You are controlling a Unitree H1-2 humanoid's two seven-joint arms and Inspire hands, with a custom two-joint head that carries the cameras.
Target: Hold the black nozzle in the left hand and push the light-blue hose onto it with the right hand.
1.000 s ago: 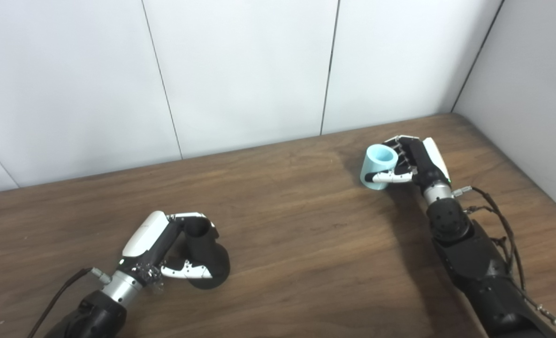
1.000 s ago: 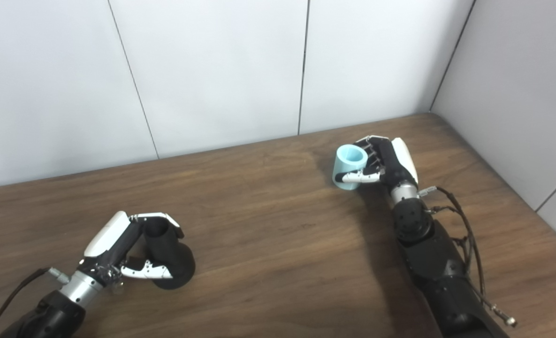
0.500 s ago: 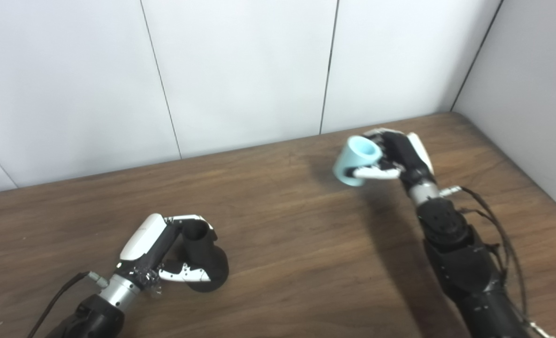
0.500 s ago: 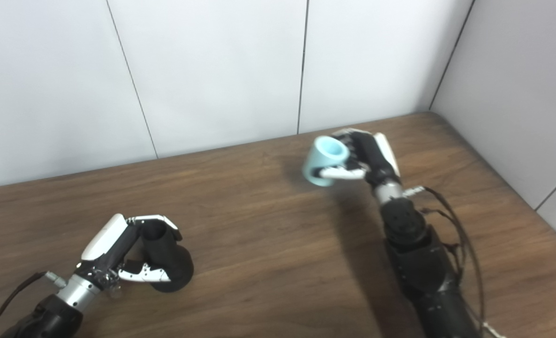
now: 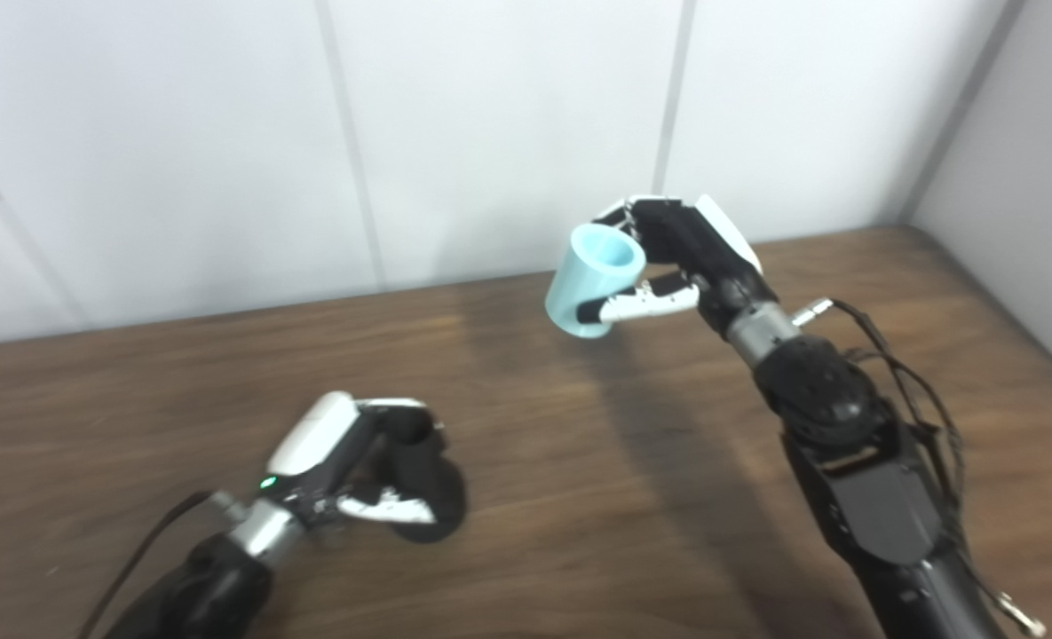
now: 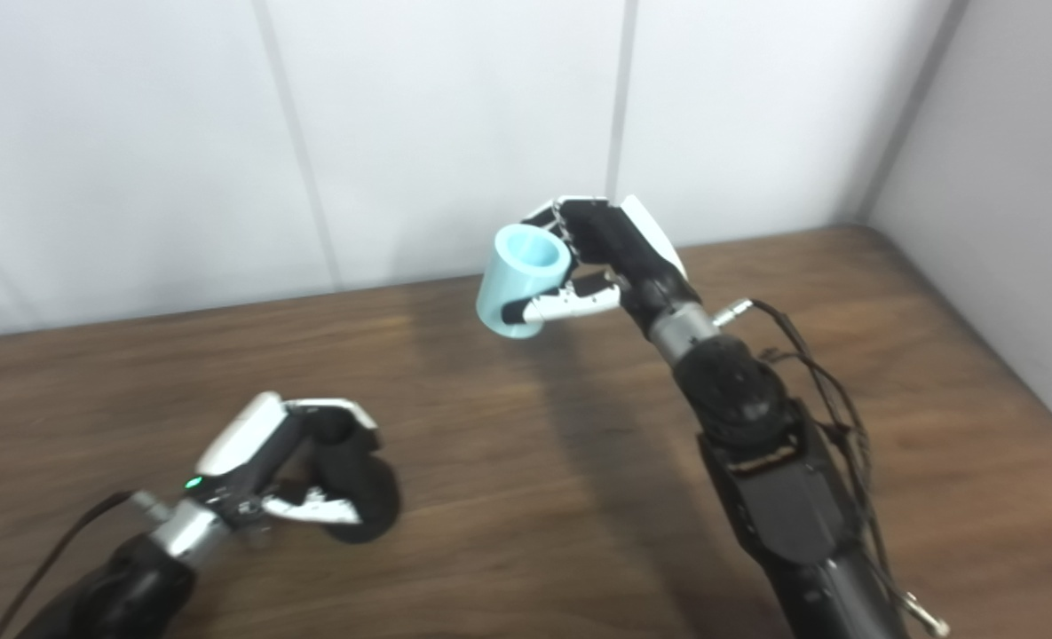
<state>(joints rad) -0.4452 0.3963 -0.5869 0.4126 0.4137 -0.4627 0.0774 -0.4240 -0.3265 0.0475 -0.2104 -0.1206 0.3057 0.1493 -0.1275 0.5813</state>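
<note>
Left eye view: hose aloft, nozzle down low.
Right robot hand (image 5: pixel 676 257) wrapped around light-blue hose (image 5: pixel 595 279), raised above table (image 5: pixel 579 497) (open end tilted up); left robot hand (image 5: pixel 348 470) closed around black nozzle (image 5: pixel 423 484), well apart, resting on table.

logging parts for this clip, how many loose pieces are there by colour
black: 1, the black nozzle, held by the left hand
light blue: 1, the light-blue hose, held by the right hand
total: 2
</note>
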